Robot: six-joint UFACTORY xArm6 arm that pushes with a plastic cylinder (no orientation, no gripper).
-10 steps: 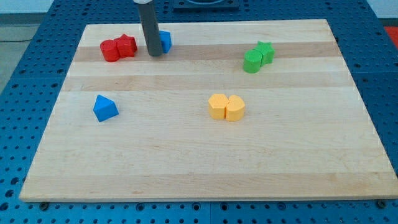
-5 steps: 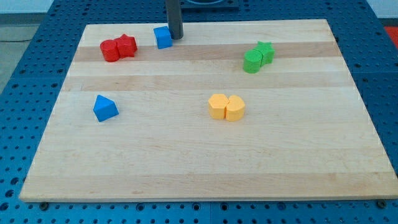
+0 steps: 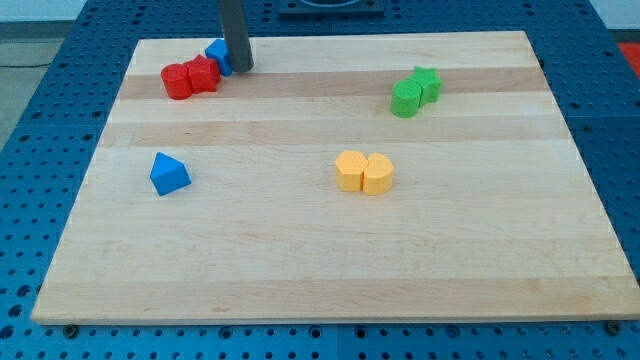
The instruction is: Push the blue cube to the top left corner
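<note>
blue cube (image 3: 217, 54) sits near the top edge of the wooden board (image 3: 320, 250), left of centre, and is only partly visible because the rod stands in front of its right side. my tip (image 3: 241, 69) rests on the board at the cube's right face, touching or almost touching it; this placement suits a push toward the view's left, which is the direction of the top left corner. there is no pincer on this rig, only the plain rod, so nothing is clamped or held. the cube's left lower side appears to touch the red star-shaped block (image 3: 205, 74), which in turn sits against the red cylinder (image 3: 179, 82); judged from this layout, a straight leftward push risks shoving the red pair along, so the line of travel should pass above them, close to the top edge. the corner itself is not yet reached. block count: two blue (the cube and a blue triangular block (image 3: 169, 174) toward the left edge), two red, two green (image 3: 415, 92) near the top right, and two yellow (image 3: 364, 172) near the board's centre, eight in total, each non-blue pair touching.
</note>
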